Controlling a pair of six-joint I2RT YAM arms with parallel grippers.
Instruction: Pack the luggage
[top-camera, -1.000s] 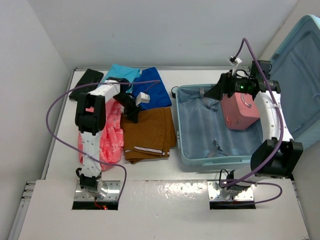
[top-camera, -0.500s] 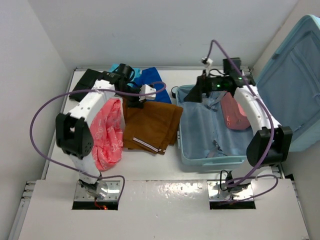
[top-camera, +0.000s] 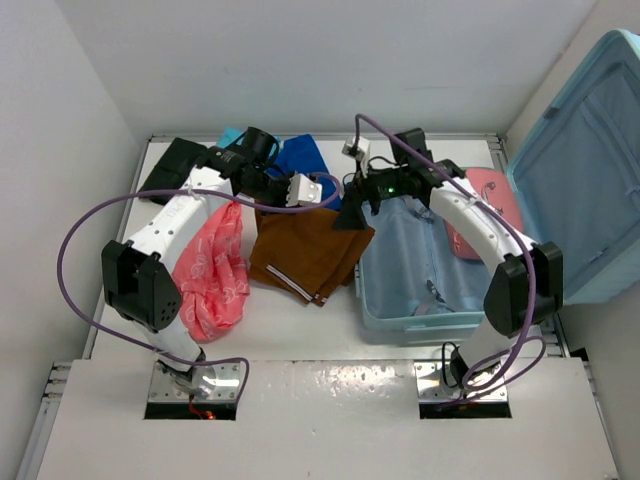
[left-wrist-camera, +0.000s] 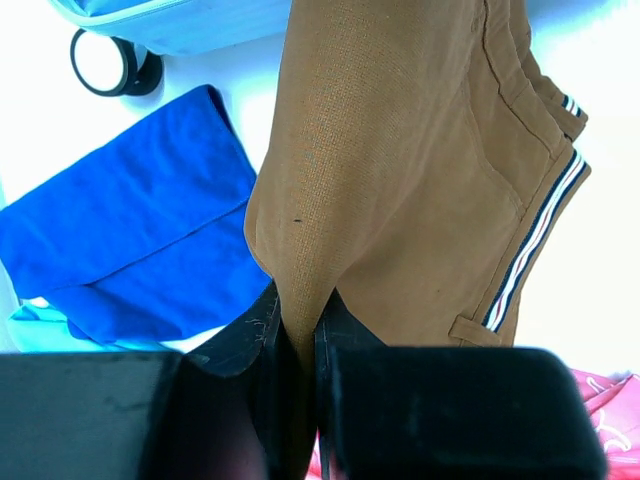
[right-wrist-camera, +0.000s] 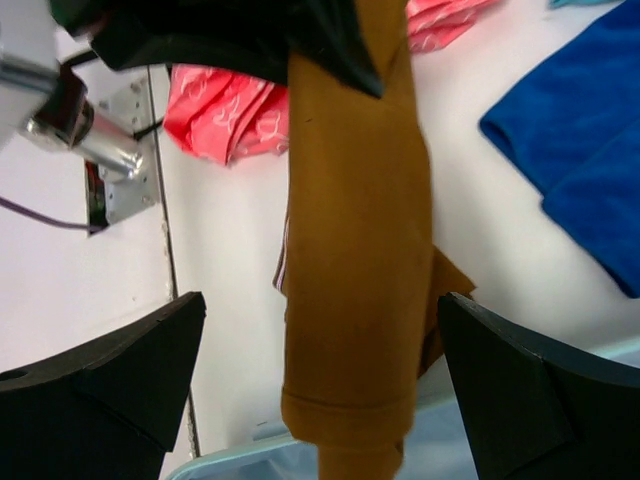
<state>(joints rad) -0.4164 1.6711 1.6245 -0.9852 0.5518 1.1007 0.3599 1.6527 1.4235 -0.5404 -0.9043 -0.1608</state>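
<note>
We have our left pincer (left-wrist-camera: 300, 305) clamped on a fold of the brown shorts (top-camera: 305, 250), just left of the suitcase (top-camera: 400, 322). Our right pincer (right-wrist-camera: 318, 300) stands wide open astride those shorts without touching them, above the suitcase's left rim. The suitcase lies open, lid upright.

The shorts (top-camera: 305, 250) are brown with striped trim, the folded cloth (left-wrist-camera: 130, 220) royal blue, the luggage (top-camera: 400, 322) pale aqua.

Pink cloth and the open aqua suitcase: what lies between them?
The brown garment, pinched at one edge by the left gripper; the top view shows it.
</note>
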